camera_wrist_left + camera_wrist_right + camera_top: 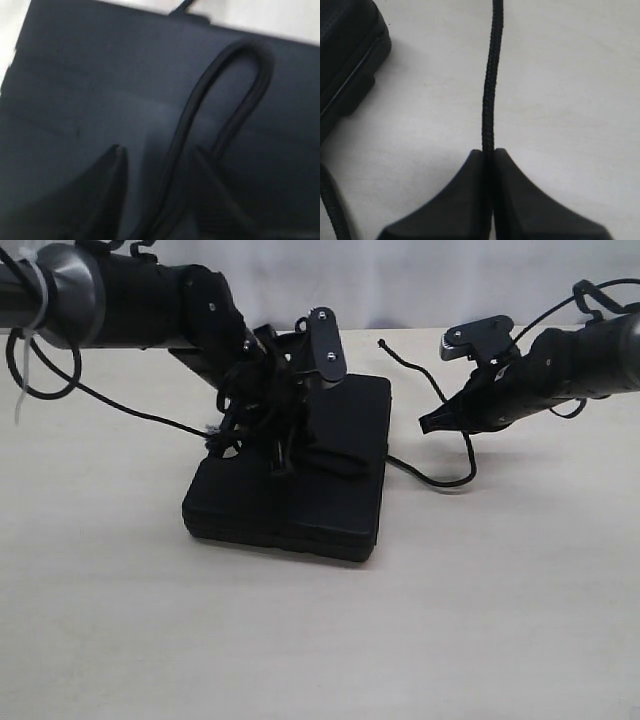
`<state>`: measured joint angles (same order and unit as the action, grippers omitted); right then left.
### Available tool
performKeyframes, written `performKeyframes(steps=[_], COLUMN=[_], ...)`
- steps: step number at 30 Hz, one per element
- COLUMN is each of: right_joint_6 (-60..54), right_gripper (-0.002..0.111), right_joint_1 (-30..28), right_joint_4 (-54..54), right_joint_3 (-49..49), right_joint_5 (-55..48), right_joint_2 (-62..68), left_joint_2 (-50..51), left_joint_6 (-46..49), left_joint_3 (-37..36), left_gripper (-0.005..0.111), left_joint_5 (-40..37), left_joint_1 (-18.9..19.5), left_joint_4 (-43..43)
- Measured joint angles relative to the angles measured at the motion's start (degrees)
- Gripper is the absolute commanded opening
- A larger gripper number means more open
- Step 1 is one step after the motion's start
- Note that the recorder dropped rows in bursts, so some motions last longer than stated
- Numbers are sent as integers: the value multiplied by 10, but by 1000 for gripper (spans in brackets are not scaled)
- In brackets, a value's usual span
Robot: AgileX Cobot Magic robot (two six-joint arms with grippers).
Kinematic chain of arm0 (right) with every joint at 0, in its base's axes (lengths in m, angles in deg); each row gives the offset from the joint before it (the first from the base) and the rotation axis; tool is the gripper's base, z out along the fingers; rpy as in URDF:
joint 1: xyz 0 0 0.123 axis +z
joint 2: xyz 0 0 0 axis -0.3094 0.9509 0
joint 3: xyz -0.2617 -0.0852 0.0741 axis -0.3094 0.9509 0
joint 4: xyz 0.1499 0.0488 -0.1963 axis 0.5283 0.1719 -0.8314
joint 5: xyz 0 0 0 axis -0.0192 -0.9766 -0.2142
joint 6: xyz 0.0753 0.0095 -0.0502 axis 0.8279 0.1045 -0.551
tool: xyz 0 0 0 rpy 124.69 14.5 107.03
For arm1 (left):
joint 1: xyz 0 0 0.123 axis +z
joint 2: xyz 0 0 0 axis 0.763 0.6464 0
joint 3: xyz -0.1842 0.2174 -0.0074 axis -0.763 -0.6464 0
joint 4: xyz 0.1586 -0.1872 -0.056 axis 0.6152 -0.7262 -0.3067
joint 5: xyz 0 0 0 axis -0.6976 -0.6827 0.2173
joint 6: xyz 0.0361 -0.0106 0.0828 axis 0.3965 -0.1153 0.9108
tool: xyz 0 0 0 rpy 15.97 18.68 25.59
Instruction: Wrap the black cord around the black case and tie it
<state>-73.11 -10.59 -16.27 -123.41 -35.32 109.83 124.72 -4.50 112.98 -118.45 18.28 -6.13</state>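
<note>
Right wrist view: caught the right gripper [489,152] clamped on the black cord [490,90] near the black case [345,55] on the table [570,75], and in the left wrist view spotted the left gripper [155,156] spread apart over the case top, cord loop loose between its fingers [105,180].

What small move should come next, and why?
Probably draw the right gripper a little away from the black case. It is shut on the black cord, which lies in a slack curve on the table between the two. The left gripper stands open around a bend of cord on the case, so a gentle pull should take up that slack.
</note>
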Motion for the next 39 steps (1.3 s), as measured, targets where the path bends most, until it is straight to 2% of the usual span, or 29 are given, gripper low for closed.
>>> performKeyframes(steps=[6, 10, 13, 15, 17, 20, 21, 26, 30, 36, 39], right_joint_6=[0, 0, 0, 0, 0, 0, 0, 0, 0, 0, 0], right_gripper=[4, 4, 4, 4, 4, 4, 4, 4, 4, 4, 4], right_joint_1=[0, 0, 0, 0, 0, 0, 0, 0, 0, 0, 10], right_joint_4=[0, 0, 0, 0, 0, 0, 0, 0, 0, 17, 10], right_joint_3=[0, 0, 0, 0, 0, 0, 0, 0, 0, 34, 79], right_joint_5=[0, 0, 0, 0, -1, -1, -1, -1, 3, 66, 159], right_joint_2=[0, 0, 0, 0, 0, 0, 0, 0, 0, -14, -44], left_joint_2=[0, 3, 20, 25, 30, 34, 35, 36, 36, 31, 31], left_joint_6=[27, 112, 136, 138, 142, 142, 144, 129, 31, -12, -13], left_joint_3=[0, 0, 0, 1, 2, 6, 6, 6, 1, 1, 0], left_gripper=[47, 47, 47, 47, 37, 7, 0, 0, 0, 0, 0], left_joint_5=[-66, -111, -58, -53, -51, -47, -47, -30, 37, 97, 108], left_joint_1=[21, 21, 21, 21, 21, 21, 21, 21, 21, 21, 36], left_joint_4=[36, 15, 6, 3, 2, -2, -2, -3, -3, -95, -158])
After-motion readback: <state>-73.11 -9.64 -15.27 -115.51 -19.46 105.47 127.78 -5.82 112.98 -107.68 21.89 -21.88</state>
